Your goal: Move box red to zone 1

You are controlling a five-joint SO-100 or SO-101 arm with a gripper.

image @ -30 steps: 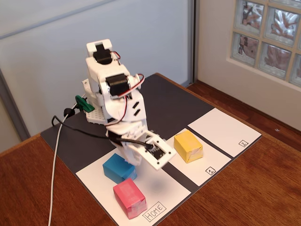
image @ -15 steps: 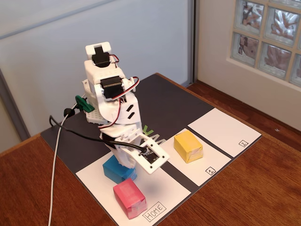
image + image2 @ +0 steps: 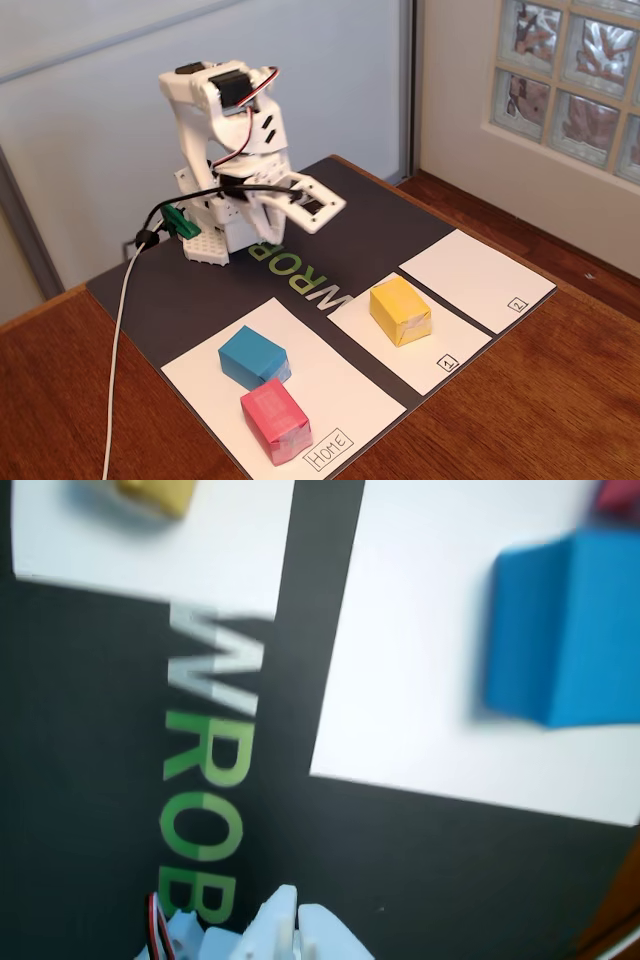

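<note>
The red box [image 3: 275, 420] lies on the white HOME sheet [image 3: 340, 395] near the front edge, apart from the arm. Only a sliver of the red box [image 3: 620, 494] shows at the wrist view's top right. Zone 1 [image 3: 440, 345] is the white panel right of the HOME sheet, and a yellow box [image 3: 400, 310] sits on it. My gripper [image 3: 262, 222] is folded back high over the black mat by the arm's base, far from all the boxes. In the wrist view the gripper [image 3: 297, 912] is shut, with nothing between its fingers.
A blue box [image 3: 253, 357] sits just behind the red one on the HOME sheet and fills the wrist view's right side as the blue box [image 3: 565, 630]. Zone 2 [image 3: 480, 275] lies farthest right. A white cable [image 3: 115, 340] runs down the left of the black mat [image 3: 350, 215].
The arm has lifted from just above the blue box and swung back up toward its base. None of the boxes has moved.
</note>
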